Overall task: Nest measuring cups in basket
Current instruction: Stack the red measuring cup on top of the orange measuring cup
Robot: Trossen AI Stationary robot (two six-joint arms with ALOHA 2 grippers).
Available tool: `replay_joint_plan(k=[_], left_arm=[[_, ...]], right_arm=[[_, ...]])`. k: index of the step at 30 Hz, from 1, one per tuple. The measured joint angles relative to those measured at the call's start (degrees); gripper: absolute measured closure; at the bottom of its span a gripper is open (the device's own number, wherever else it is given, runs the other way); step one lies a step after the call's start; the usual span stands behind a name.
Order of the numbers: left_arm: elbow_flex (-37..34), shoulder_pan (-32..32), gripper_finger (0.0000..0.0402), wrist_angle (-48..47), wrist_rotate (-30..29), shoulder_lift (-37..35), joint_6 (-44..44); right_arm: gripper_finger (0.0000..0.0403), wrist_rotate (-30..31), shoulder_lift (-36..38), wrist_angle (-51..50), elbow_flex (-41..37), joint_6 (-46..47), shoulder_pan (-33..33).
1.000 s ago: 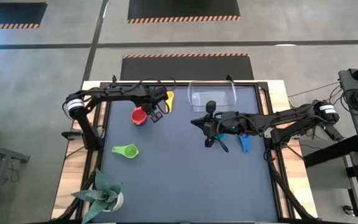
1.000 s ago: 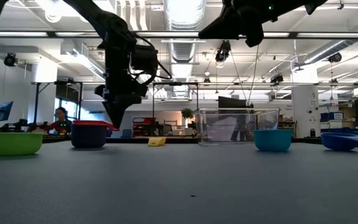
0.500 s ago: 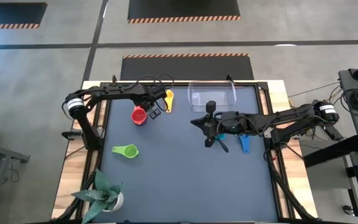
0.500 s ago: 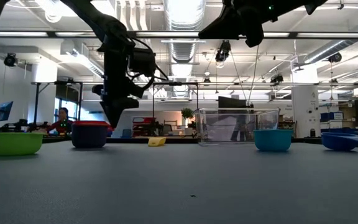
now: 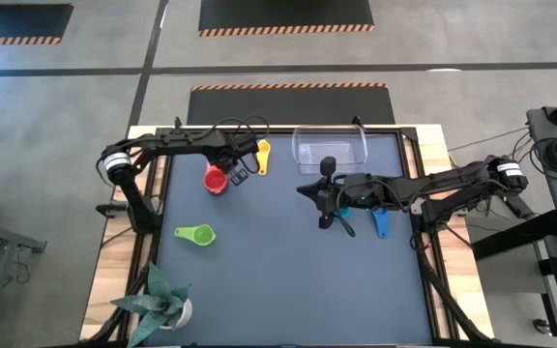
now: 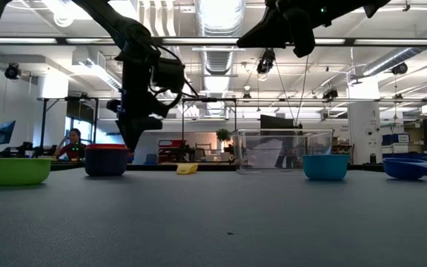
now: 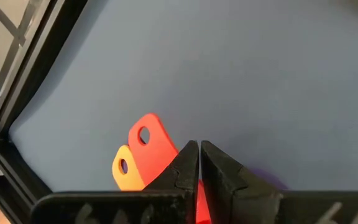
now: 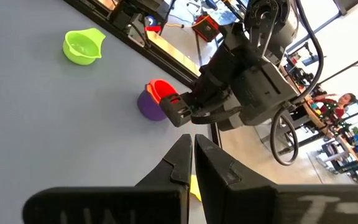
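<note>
At ten o'clock on the table, my left gripper (image 5: 237, 174) hangs nearly closed, holding nothing, beside the red-topped nested cups (image 5: 216, 180), likely aligning for a grasp. My right gripper (image 5: 325, 219) waits closed at centre. Basket (image 5: 331, 147) sits at twelve o'clock.

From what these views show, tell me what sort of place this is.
Probably a robotics lab in an open industrial workspace. Exposed ceiling ducts and strip lights run overhead, hazard-striped black floor mats border the dark-topped wooden table, and desks with a seated person fill the background.
</note>
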State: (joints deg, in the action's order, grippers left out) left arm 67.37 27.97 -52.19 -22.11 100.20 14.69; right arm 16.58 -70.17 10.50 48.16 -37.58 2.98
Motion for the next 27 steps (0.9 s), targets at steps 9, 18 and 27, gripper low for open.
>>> replay_joint_plan(k=[9,18,27], left_arm=[[0.0,-1.36,0.0402,-0.21,-0.05,-3.24,-0.56],[-7.16,-4.39,0.0402,8.69,0.09,-19.31,-3.89],[-22.07,-4.39,0.0402,16.02,0.13,-39.03,-3.37]], right_arm=[[0.0394,0.0,0.0,-0.02,0.0,5.3,-0.26],[0.0394,-0.02,-0.13,-1.1,0.02,16.02,-5.37],[0.0394,-0.56,-0.69,-1.46,1.53,23.02,-9.49]])
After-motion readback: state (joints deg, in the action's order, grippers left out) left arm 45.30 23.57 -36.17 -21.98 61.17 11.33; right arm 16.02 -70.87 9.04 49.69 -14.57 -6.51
